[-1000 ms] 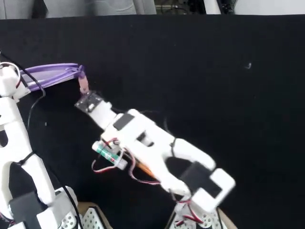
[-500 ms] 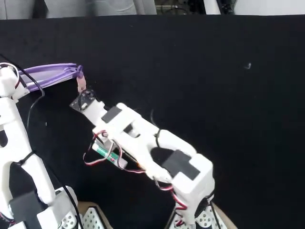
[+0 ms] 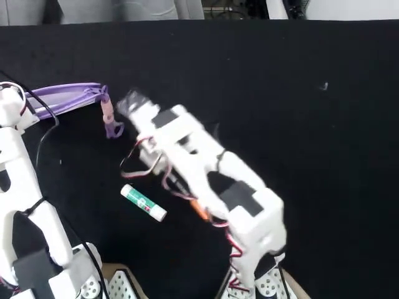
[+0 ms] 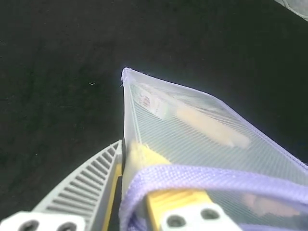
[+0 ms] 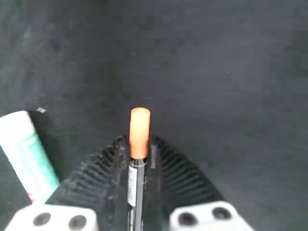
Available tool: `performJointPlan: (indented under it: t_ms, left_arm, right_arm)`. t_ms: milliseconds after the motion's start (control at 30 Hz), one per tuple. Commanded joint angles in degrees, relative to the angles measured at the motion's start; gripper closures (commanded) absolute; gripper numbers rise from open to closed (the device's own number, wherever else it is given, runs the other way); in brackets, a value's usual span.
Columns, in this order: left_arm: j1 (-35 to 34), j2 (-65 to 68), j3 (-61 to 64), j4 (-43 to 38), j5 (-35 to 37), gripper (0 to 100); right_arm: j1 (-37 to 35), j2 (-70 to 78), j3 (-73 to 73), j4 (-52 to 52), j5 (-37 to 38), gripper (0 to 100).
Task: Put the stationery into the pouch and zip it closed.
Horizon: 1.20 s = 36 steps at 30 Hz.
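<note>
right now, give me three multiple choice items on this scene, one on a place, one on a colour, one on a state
1. Where is the glue stick?
A in the pouch
B on the table
C in the right pincer

2. What colour is the cap of the pen?
A orange
B blue
C green

3. What state is the left pincer in?
A open
B shut on the pouch
C shut on the glue stick

Answers: 1 B, it lies loose on the table. 2 A, the orange cap sticks out between the right pincer's jaws. 3 B, it clamps the pouch's edge.
</note>
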Motion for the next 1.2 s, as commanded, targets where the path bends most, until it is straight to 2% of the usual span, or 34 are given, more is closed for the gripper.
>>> performJointPlan:
  t_ms: [0, 133, 267, 433, 633, 833, 1033, 1167]
  left_arm:
    - [4.5, -0.4, -6.9, 3.0, 0.1, 97]
    - [9.4, -0.4, -12.4, 8.7, 3.2, 97]
    - [14.5, -0.4, -16.7, 13.2, 3.3, 97]
    - [19.9, -0.3, -16.8, 14.9, 3.5, 97]
    - [24.9, 2.7, -17.6, 15.9, 3.7, 97]
    - [25.6, 7.9, -19.6, 16.2, 5.1, 97]
    - [25.9, 9.5, -19.8, 16.2, 5.3, 97]
    - [25.9, 9.7, -19.5, 16.1, 5.3, 97]
  right_arm:
    - [7.2, -14.2, -3.5, 1.1, -0.3, 98.8]
    - [11.3, -25.5, -3.5, 0.7, -0.4, 98.8]
    - [13.2, -35.4, -2.8, -2.7, -0.4, 98.8]
    - [13.7, -45.8, 2.9, -11.8, -0.4, 98.8]
    - [13.4, -58.3, 16.8, -27.8, -0.5, 98.7]
    - [13.4, -72.9, 35.4, -48.5, -3.7, 98.7]
    - [13.2, -84.4, 47.1, -60.8, -4.6, 98.7]
    - [10.1, -90.2, 53.8, -70.1, -10.8, 98.7]
